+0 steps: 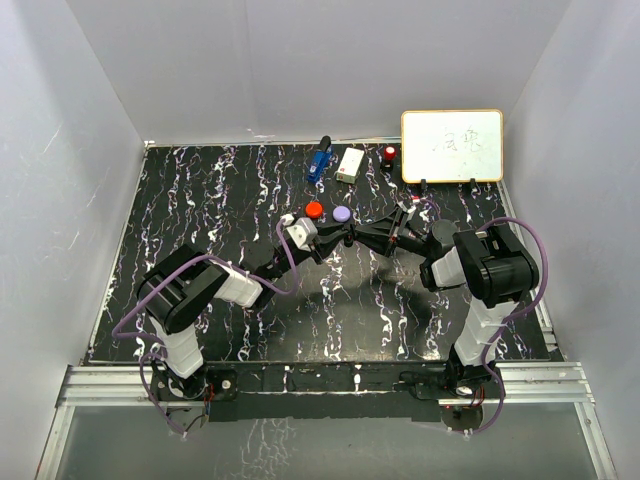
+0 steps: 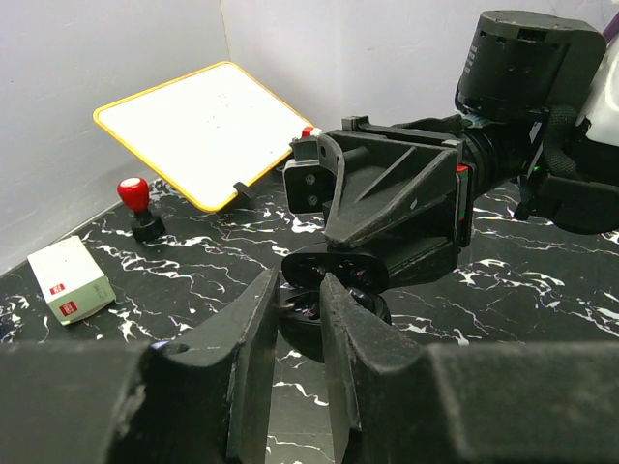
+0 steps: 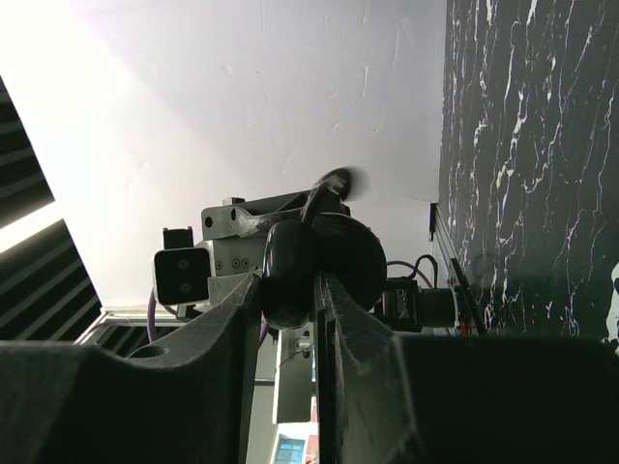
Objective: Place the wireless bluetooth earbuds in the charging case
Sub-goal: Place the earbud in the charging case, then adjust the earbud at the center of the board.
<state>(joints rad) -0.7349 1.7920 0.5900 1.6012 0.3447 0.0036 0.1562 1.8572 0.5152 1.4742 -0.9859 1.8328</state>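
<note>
Right jaws are clamped on the black case [image 3: 290,263], which looks hinged open and is held up off the bench [image 1: 200,200], over its middle and a little toward the far edge. Your left jaws face it head-on from the other side. They stand only slightly apart with their tips right at the case, and something dark sits in the gap. Neither wrist view lets you tell whether that is a black earbud or just the case behind them, so don't count on a grip there, nor on a bud being seated.

I read this as the insertion step itself: one arm presents the case and the other works at its pocket. The red case [image 1: 314,209] and lavender case [image 1: 342,214] sit side by side on the bench just beyond both jaws, toward the far edge. No loose buds can be made out around them from above.

The next move calls for fine work. Hold the right grip firm and motionless, line the stem up with the pocket, and press straight in. Spread the left jaws only once the bud is seated. Then back off along the same line, so you neither drag the bud out nor knock the cases behind.
</note>
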